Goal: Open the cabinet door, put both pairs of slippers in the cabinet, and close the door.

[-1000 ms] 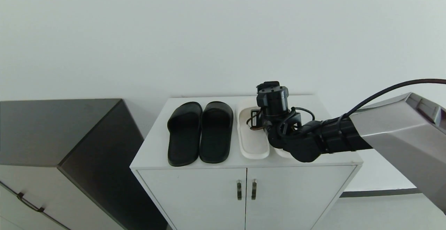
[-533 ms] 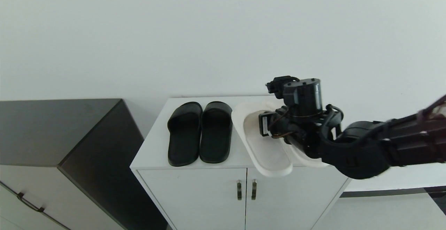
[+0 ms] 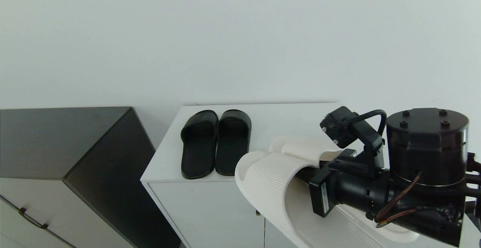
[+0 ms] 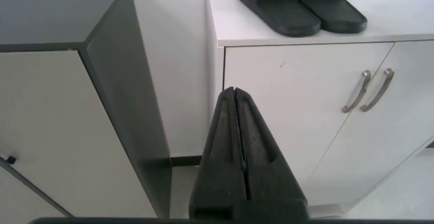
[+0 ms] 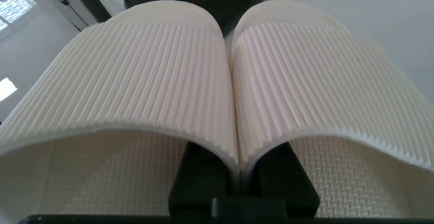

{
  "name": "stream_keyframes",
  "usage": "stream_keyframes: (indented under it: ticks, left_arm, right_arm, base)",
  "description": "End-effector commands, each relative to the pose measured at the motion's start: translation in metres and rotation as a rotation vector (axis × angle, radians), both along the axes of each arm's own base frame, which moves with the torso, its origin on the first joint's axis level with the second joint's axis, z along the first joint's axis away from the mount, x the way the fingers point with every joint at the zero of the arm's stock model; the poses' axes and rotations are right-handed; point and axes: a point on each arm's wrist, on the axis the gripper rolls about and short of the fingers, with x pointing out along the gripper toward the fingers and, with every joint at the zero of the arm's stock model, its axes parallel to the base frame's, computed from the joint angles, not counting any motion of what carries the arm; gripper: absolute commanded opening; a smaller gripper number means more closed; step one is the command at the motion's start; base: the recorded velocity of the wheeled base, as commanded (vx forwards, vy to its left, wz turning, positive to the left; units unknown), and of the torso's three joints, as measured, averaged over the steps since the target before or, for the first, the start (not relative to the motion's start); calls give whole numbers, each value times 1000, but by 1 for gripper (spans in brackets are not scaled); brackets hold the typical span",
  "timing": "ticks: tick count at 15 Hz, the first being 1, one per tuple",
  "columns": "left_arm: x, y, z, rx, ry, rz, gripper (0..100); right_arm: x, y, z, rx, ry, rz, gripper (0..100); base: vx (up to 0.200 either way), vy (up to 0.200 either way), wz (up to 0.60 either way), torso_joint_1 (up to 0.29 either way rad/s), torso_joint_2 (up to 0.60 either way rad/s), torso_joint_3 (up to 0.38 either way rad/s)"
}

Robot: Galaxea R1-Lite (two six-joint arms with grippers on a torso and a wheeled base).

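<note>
My right gripper point(image 3: 306, 173) is shut on the pair of white ribbed slippers point(image 3: 268, 182), holding them in the air in front of the white cabinet point(image 3: 203, 210), close to the head camera. In the right wrist view its fingers pinch the inner strap edges of both white slippers point(image 5: 169, 68) together, and the right gripper point(image 5: 237, 173) is partly hidden under them. A pair of black slippers point(image 3: 216, 142) lies on the cabinet top, left side. The left gripper point(image 4: 235, 95) is shut and holds nothing, low in front of the cabinet point(image 4: 291, 115), whose doors are closed; the black slippers point(image 4: 298, 3) lie above.
A dark grey cabinet point(image 3: 56, 139) stands to the left of the white one with a narrow gap between them. Two metal handles point(image 4: 369, 89) sit at the middle of the white doors. The right part of the cabinet top point(image 3: 293, 118) is bare. A white wall rises behind.
The right gripper lifted the white slippers off the cabinet top and carried them toward the camera and upward. The black slippers stayed put.
</note>
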Motion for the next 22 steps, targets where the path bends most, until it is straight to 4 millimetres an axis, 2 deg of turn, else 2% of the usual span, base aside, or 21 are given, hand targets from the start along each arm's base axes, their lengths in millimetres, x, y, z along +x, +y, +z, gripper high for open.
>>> stream_keyframes:
  ticks: [1,7,22]
  left_arm:
    - [0,0,0,-2,1,0,0]
    - [0,0,0,-5,1,0,0]
    - [0,0,0,-5,1,0,0]
  right_arm:
    - [-5,-5,5,14,-10,6,0]
    - [-5,-5,1,4,-8,6,0]
    - [-5,-5,-5,-20,3,4,0]
  base:
    - [-200,0,0,7,-2,2]
    - [-200,0,0,2,1,4]
    - [0,0,0,-13,30,16]
